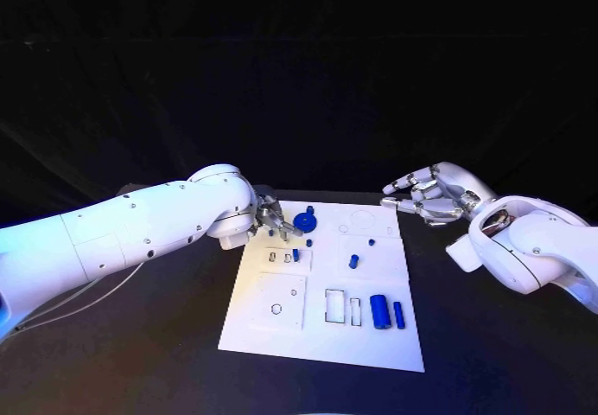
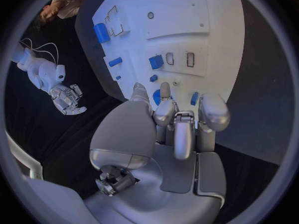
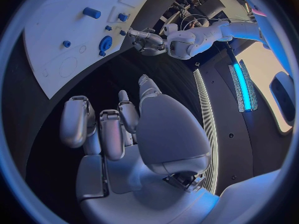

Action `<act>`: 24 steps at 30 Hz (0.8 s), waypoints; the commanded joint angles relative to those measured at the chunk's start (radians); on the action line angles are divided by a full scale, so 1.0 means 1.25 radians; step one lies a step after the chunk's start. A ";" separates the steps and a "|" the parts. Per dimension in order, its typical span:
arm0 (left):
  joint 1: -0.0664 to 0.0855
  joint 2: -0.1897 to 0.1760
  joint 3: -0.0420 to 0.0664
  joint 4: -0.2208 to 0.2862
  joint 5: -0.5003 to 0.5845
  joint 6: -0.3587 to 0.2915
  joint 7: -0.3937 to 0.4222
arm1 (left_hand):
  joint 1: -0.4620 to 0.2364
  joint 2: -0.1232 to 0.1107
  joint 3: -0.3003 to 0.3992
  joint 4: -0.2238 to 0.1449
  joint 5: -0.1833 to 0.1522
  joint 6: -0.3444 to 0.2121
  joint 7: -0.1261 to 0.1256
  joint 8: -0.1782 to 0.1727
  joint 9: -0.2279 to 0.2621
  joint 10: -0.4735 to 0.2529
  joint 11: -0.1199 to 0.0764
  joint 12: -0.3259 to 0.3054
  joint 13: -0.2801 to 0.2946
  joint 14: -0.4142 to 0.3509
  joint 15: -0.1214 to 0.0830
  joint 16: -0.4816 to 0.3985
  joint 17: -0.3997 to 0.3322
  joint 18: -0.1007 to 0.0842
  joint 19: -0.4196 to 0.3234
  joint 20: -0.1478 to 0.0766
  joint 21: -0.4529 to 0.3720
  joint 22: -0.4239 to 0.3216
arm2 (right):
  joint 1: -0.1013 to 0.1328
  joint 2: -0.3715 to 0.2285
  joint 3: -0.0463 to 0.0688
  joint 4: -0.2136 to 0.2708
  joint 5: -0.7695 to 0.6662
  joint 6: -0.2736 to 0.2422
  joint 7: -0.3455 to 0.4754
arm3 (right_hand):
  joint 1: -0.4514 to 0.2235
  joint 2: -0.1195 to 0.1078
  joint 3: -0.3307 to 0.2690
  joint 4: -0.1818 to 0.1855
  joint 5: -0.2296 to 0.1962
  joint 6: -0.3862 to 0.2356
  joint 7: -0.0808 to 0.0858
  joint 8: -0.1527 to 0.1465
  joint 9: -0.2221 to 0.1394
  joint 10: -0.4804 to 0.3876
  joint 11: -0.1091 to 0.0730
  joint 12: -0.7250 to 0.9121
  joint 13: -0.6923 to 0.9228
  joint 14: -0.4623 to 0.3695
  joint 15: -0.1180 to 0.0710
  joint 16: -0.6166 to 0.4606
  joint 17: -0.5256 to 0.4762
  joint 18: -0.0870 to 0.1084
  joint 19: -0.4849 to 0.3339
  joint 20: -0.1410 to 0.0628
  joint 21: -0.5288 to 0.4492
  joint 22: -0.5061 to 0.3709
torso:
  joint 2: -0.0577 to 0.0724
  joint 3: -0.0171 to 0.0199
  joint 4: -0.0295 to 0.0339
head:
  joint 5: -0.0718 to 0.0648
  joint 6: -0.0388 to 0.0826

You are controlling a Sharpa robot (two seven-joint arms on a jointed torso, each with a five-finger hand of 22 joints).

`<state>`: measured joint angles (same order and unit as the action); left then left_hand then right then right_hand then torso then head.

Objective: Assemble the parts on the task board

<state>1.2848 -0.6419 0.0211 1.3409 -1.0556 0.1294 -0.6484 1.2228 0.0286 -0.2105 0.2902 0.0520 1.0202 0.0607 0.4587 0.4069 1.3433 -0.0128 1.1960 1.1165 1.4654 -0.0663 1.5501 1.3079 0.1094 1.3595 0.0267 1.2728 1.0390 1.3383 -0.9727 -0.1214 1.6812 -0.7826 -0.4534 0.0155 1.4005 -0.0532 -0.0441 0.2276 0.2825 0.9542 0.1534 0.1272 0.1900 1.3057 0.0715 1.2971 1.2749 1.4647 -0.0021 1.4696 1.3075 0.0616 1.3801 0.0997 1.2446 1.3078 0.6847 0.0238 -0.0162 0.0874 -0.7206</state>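
The white task board [image 1: 281, 333] lies in the middle of the black table. My left hand [image 1: 276, 223] is low over its far left corner, fingertips [image 2: 164, 90] just beside a round blue part [image 1: 307, 223]. That part peeks out between my fingers [image 2: 156, 97], and I see nothing gripped. Small blue parts [image 1: 354, 260] lie scattered across the board's far half. Two blue cylinders [image 1: 378, 311] lie side by side near the front right. My right hand [image 1: 430, 194] is raised off the board's far right corner, its fingers loosely curved and apart, holding nothing. The right wrist view shows the round part [image 3: 105, 44] with my left hand [image 3: 146, 39] close beside it.
The board has several cut-out slots [image 1: 335, 305] and a raised square panel [image 1: 279, 301] at its front left. Bare black table [image 1: 137, 346] surrounds the board on all sides. My left forearm [image 1: 149, 229] stretches over the table left of the board.
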 commanded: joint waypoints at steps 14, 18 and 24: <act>0.005 0.050 -0.011 -0.038 -0.028 0.107 -0.056 | -0.026 0.009 -0.012 0.001 -0.002 -0.016 -0.001 0.015 0.020 -0.001 0.001 0.009 0.009 0.076 -0.004 0.002 0.187 -0.009 -0.004 -0.001 0.012 0.014 | 0.000 0.005 0.000 -0.007 -0.017 -0.003 -0.016 | -0.012 0.004 -0.011 0.003 0.022 0.002 -0.003 0.006 0.002 0.001 -0.004 -0.004 -0.003 0.050 -0.005 -0.006 0.068 0.016 -0.004 0.000 -0.009 0.006 | 0.002 -0.0013 0.0005 | 0.000 -0.007; 0.005 0.056 -0.015 -0.045 -0.025 0.116 -0.053 | -0.026 0.011 -0.012 0.000 -0.002 -0.017 -0.001 0.016 0.021 -0.001 0.001 0.008 0.009 0.076 -0.004 0.002 0.187 -0.009 -0.003 -0.001 0.014 0.017 | 0.000 0.007 0.000 -0.007 -0.038 -0.002 -0.019 | -0.013 0.004 -0.011 0.003 0.022 0.002 -0.003 0.006 0.002 0.001 -0.004 -0.004 -0.004 0.050 -0.005 -0.006 0.067 0.016 -0.004 0.000 -0.009 0.006 | 0.002 -0.0006 0.0001 | 0.000 -0.008; 0.005 0.064 -0.018 -0.050 -0.022 0.119 -0.049 | -0.025 0.013 -0.012 -0.001 -0.002 -0.018 -0.001 0.017 0.023 -0.001 0.001 0.008 0.009 0.076 -0.004 0.002 0.186 -0.010 -0.001 0.000 0.017 0.022 | -0.001 0.010 0.000 -0.010 -0.045 0.001 -0.024 | -0.013 0.004 -0.012 0.004 0.024 0.002 -0.003 0.007 0.002 -0.002 -0.004 -0.007 -0.007 0.049 -0.005 -0.009 0.063 0.018 -0.008 0.000 -0.016 0.001 | 0.002 -0.0018 0.0028 | -0.004 -0.010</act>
<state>1.2897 -0.5662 -0.0015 1.2787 -1.0827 0.2465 -0.6937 1.1970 0.0393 -0.2194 0.2883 0.0520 1.0058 0.0608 0.4758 0.4348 1.3433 -0.0128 1.2025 1.1272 1.4654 -0.0662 1.5501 1.3076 0.1095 1.3595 0.0267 1.2900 1.0654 1.3380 -0.9615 -0.1215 1.6696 -0.8117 -0.4573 -0.0074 1.3949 -0.0476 -0.0524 0.2303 0.3057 0.9542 0.1533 0.1312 0.1908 1.3057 0.0715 1.2909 1.2666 1.4647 -0.0020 1.4618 1.3073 0.0769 1.3801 0.0998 1.2284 1.3075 0.6870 0.0221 -0.0147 0.0840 -0.7326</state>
